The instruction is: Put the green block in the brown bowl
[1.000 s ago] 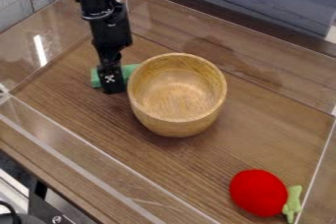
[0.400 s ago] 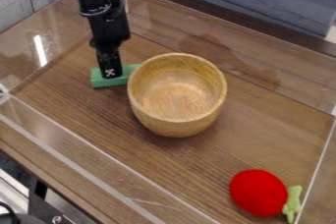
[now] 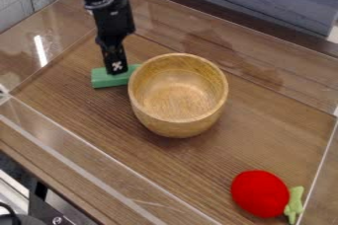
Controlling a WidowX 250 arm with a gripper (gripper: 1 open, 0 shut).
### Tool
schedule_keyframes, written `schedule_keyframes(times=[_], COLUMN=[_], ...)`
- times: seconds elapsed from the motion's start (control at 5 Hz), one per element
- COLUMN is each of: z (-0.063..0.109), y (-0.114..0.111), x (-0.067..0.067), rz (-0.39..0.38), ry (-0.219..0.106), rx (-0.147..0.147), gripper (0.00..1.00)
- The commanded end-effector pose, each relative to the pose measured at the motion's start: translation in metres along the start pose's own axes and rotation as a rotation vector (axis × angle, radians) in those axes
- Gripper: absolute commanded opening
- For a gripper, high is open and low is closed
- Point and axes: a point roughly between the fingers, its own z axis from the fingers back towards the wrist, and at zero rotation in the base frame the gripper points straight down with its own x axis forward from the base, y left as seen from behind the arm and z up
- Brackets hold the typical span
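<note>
Camera view: my hand (image 3: 115,68) is empty, above the green block (image 3: 106,76), which is lying on the counter (image 3: 264,120) just left of the brown bowl (image 3: 179,94). Step: moving up, empty. Next: gripping the block, then lifting above the rim, carrying right. Room: bowl wall close; red fruit (image 3: 260,191) sitting well apart.

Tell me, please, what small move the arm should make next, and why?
Probably move down to grip the block: the hand looks empty, above the green block, which lies on the table left of the brown bowl.
</note>
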Motion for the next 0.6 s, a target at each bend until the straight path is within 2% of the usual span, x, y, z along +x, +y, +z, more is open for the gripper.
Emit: schedule_keyframes(times=[0.0,0.2,0.4], z=[0.0355,0.0396,0.0359], y=[0.0039,0.0005,-0.0028], x=[0.0163,0.0220,0.0247], rz=[0.094,0.180,0.159], ry=[-0.065,-0.089,-0.086], rx=[0.101,0.113,0.099], gripper=[0.00,0.00,0.00])
